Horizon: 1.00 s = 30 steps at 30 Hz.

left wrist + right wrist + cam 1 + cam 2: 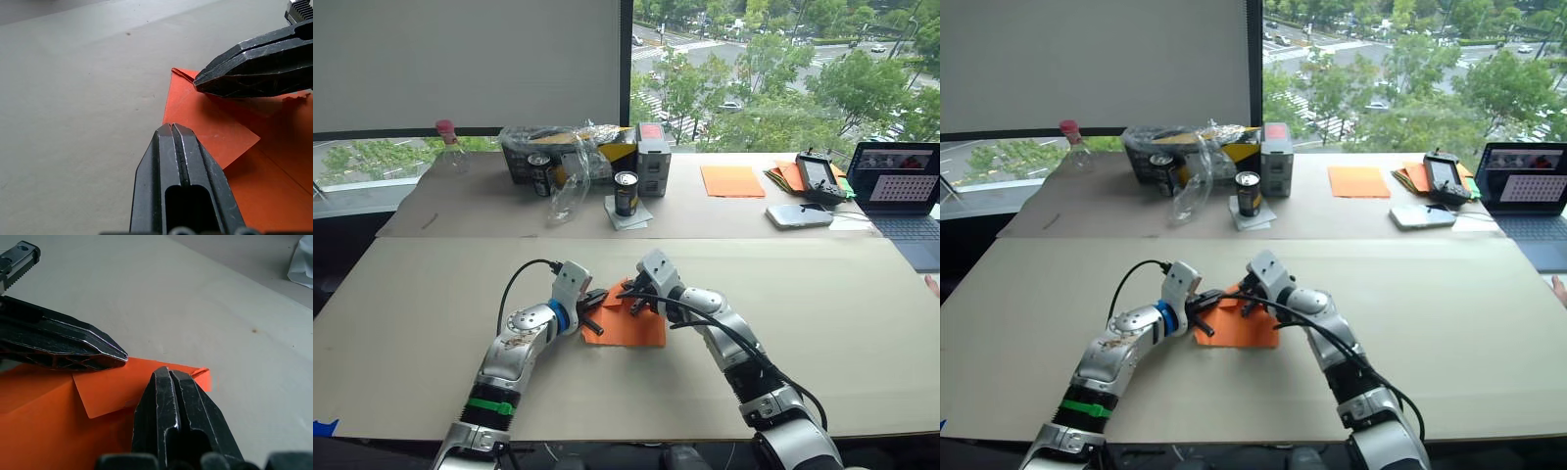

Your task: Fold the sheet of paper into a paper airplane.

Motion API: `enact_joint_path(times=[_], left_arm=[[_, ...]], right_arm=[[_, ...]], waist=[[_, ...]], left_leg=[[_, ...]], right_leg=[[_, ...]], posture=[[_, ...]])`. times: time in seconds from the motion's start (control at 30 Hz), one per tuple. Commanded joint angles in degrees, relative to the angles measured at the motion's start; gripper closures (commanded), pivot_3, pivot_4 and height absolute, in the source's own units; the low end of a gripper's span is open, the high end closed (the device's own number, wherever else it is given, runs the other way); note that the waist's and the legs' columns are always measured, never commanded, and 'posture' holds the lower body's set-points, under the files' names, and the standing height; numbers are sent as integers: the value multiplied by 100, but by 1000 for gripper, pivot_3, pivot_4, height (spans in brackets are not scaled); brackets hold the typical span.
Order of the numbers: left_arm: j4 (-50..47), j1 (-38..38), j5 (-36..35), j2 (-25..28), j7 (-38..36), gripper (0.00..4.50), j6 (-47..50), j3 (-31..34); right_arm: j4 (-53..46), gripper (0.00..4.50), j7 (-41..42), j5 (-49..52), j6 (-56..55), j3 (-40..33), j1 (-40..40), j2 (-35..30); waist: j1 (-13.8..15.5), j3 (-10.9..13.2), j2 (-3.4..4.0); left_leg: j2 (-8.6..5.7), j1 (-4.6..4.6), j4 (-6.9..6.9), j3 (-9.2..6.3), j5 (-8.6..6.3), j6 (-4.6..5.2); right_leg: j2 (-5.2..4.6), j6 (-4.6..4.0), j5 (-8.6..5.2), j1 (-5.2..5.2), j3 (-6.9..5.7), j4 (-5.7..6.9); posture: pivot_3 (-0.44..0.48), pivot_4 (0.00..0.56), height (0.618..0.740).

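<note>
Sheet of paper lies flat on the worktop, lower centre of the head frame, partly folded: one corner flap is turned over onto the sheet, and a small crumpled bit shows at the far corner. Left tool sits at the sheet's left edge, fingers closed together with nothing between them, tip resting over the folded flap. Right tool is at the upper edge, also closed and empty, tip pressing near the crumpled corner. Both tips are on or just above the paper, close to each other.

Risk: the flap looks loosely creased, so it could spring back if either tip lifts. Thin paper may slide on the smooth worktop under a sideways push, skewing the fold. The crumpled corner could tear or misalign later folds. The two tips may also bump.
</note>
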Motion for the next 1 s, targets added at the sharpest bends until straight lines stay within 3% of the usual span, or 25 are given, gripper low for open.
enact_joint_path(times=[0.03,0.27,0.63,0.83,1.0], left_arm=[[143,-21,50,-17,1,4480,110,-114],[-78,-121,-183,172,-177,4480,396,112],[-74,-92,-289,1129,-796,4480,306,338],[-94,-183,-465,908,-913,4480,120,378],[162,-522,-381,474,-1208,4480,-185,-85]], right_arm=[[-78,4500,64,-21,43,140,21,-11],[121,4500,-43,-206,427,332,38,-156],[120,4500,-16,-194,520,400,80,-165],[180,4500,0,-192,499,426,31,-145],[-55,4500,-86,-110,656,247,143,-212]], waist=[[15,0,0],[44,0,0],[38,0,0],[46,0,0],[65,0,0]], left_leg=[[0,0,0,0,0,0],[1,7,0,0,0,0],[2,7,0,0,0,0],[2,8,0,0,0,0],[1,5,1,1,0,0]], right_leg=[[0,0,0,0,0,0],[1,0,0,4,0,0],[2,0,0,2,0,1],[2,0,0,3,0,1],[2,0,0,4,-1,0]], posture=[[0,150,732],[0,150,732],[0,150,732],[0,150,732],[0,150,732]])
